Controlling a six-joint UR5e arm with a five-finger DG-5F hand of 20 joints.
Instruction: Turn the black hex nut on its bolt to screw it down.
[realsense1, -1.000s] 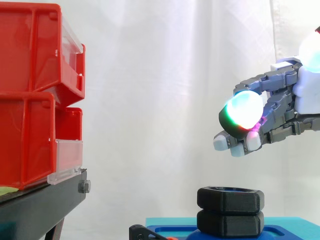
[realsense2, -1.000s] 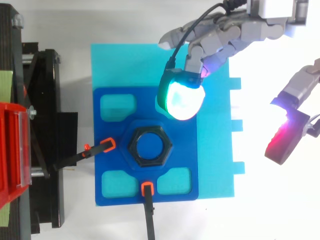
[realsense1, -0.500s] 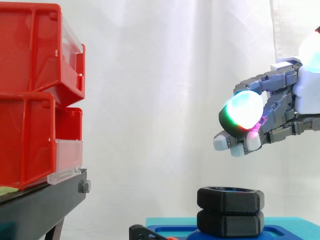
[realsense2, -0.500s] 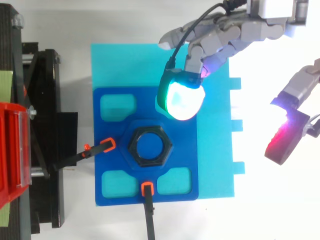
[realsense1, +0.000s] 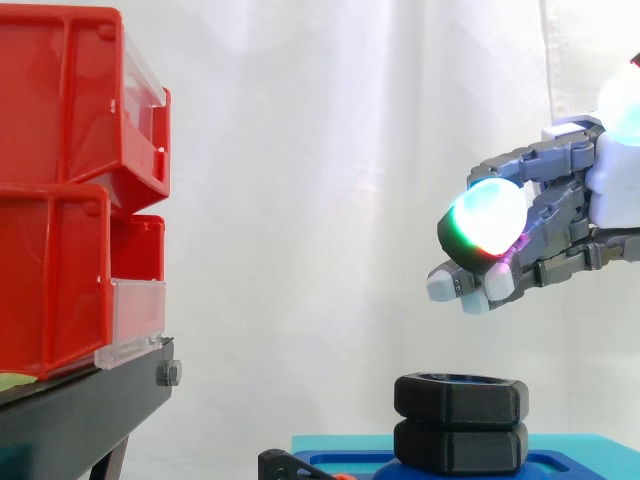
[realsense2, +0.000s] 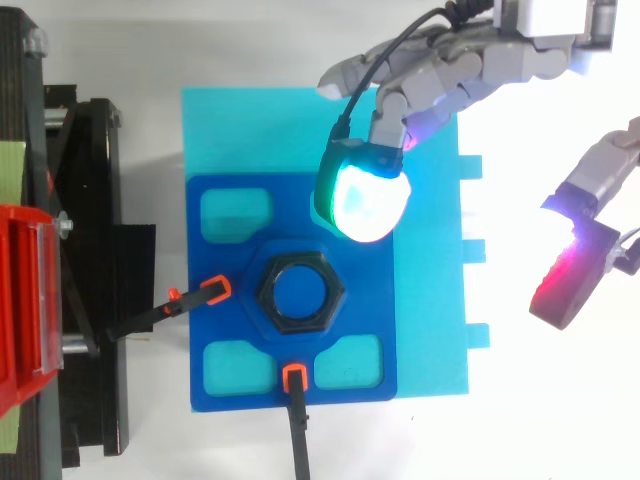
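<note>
The black hex nut (realsense2: 300, 292) sits in the middle of the dark blue plate (realsense2: 365, 300), and the hand (realsense2: 470, 70), fingers relaxed, is up-right of it, apart.

Open air separates the hand (realsense1: 545, 215) from the nut (realsense1: 460, 400) lower down. Two clamps (realsense2: 205, 293) crowd the nut's left and lower sides seen from above. The red bins (realsense1: 60, 200) stand well apart.
</note>
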